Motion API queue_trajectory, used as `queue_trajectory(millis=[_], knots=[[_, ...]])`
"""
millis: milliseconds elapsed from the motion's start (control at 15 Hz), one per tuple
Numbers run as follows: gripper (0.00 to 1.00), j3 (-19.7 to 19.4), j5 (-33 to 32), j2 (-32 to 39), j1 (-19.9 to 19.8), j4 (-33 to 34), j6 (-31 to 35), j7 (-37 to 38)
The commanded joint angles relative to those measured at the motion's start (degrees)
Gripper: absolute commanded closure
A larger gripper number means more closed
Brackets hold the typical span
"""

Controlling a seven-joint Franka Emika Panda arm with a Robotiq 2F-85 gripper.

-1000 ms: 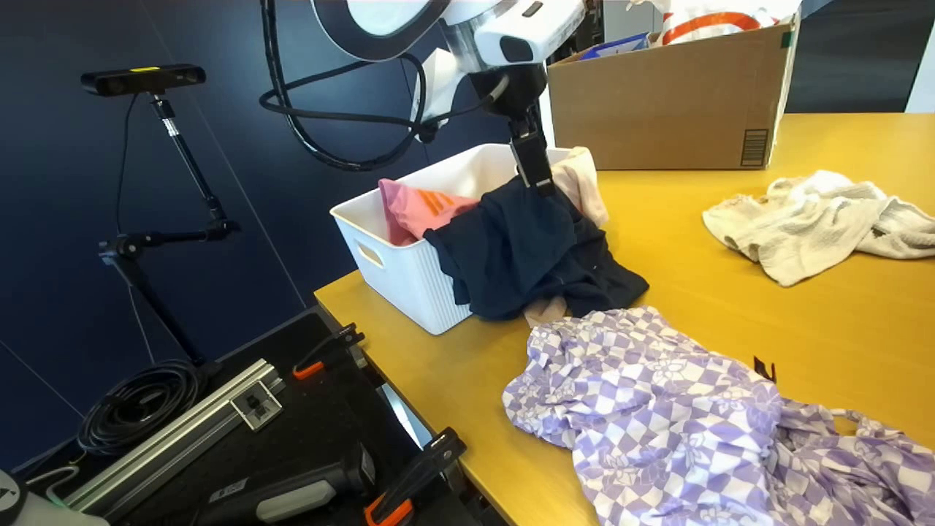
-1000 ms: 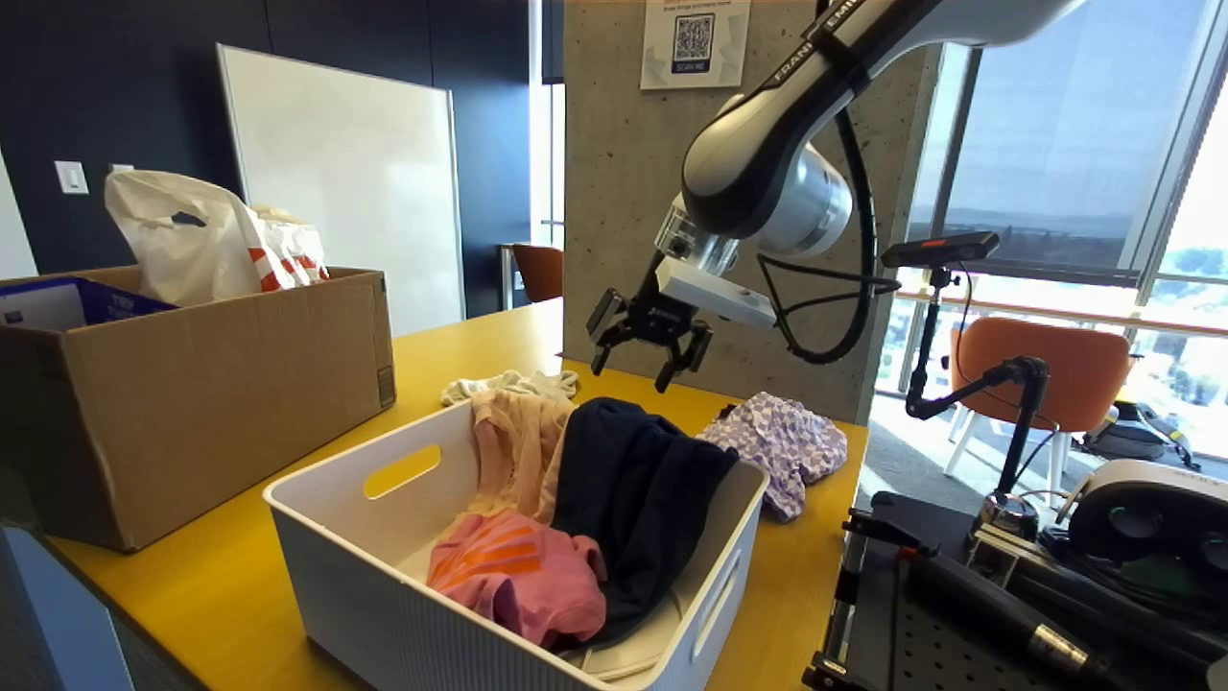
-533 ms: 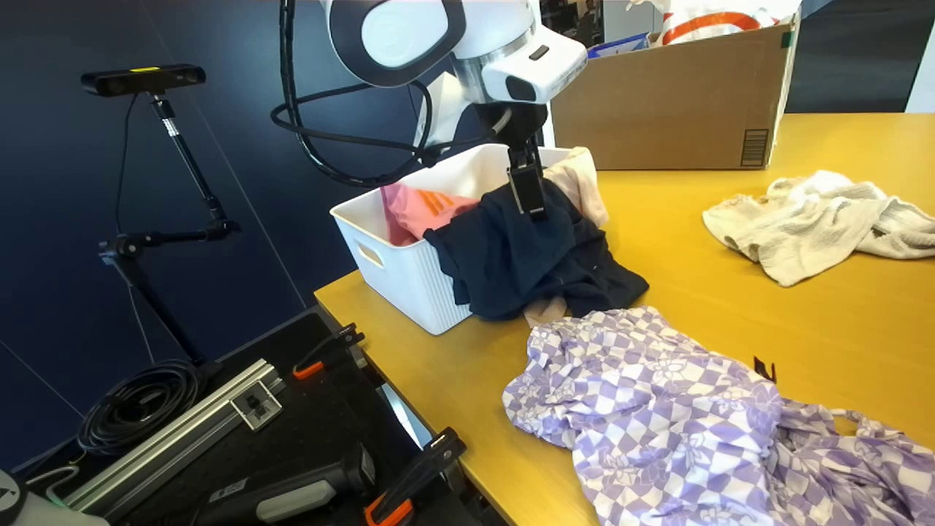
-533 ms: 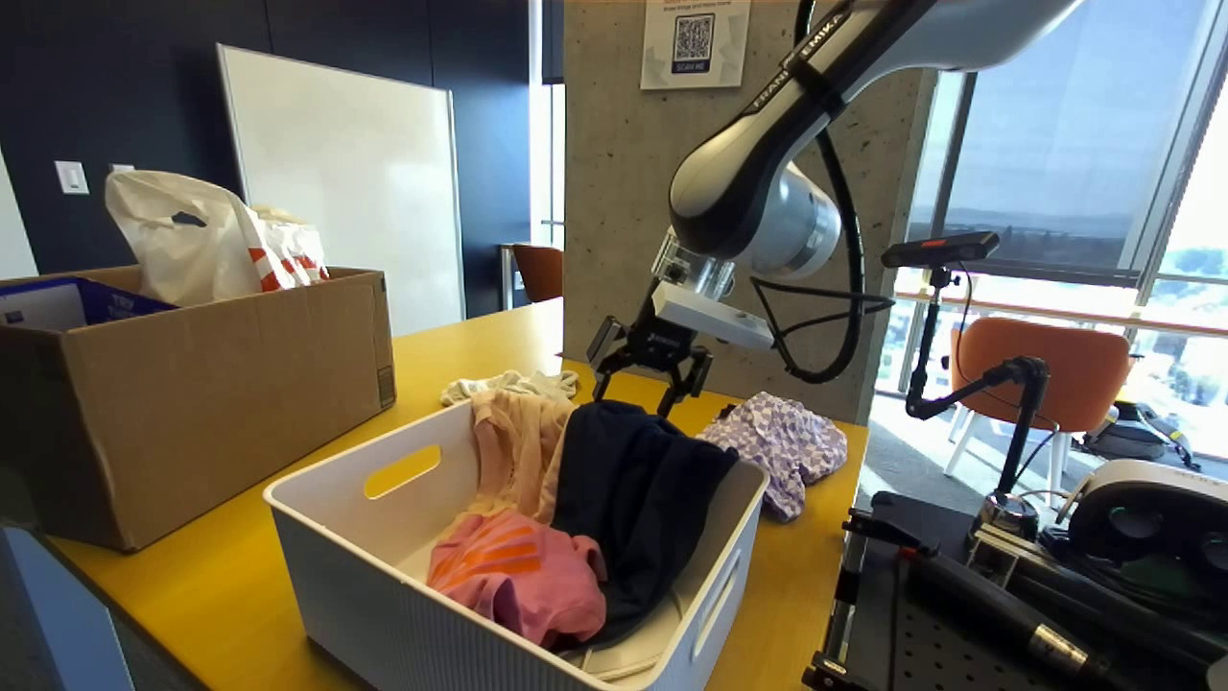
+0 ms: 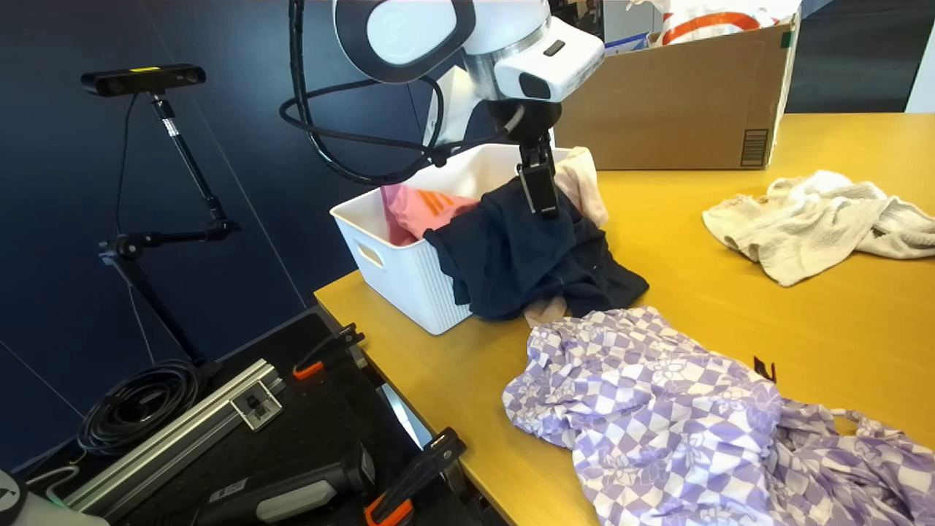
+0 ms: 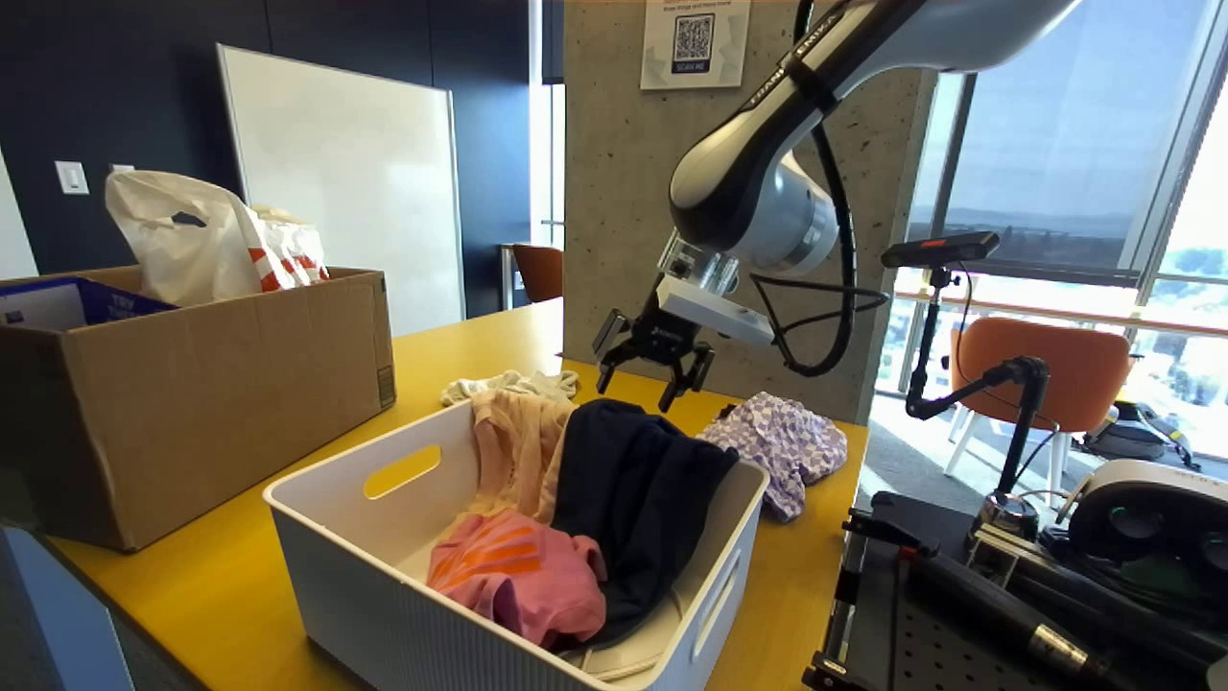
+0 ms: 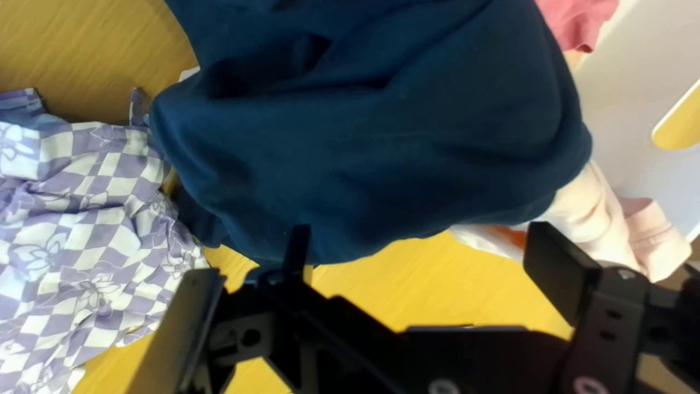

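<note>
Yellow desk [image 6: 480,331], in an exterior view: cardboard box [image 6: 230,403] at left; white basket [image 6: 365,614]; navy cloth [image 6: 633,509] draped half out, apparently borne by the basket's rim; end effector [image 6: 634,394] near the fold, jaws wide, gripping nothing; checked cloth [image 6: 782,446] farther right.

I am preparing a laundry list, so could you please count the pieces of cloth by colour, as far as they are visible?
Navy cloth: 1
Pink cloth: 1
Peach cloth: 1
Purple-and-white checked cloth: 1
Cream cloth: 1
Total: 5 (pale patches peeking from under the navy cloth may be separate pieces; I cannot tell)
</note>
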Motion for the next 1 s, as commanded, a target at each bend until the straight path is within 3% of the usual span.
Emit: queue_trajectory(millis=[0, 467, 600, 933], knots=[[0.0, 0.76, 1.22, 1.72, -1.02, 2.92, -1.1, -1.31], [0.0, 1.95, 1.16, 5.33, -0.71, 3.91, -0.55, -1.81], [0.26, 2.57, 1.27, 5.61, -0.7, 3.17, 0.1, -2.08], [0.64, 3.3, 2.04, 3.93, -1.28, 1.07, 1.23, -2.75]])
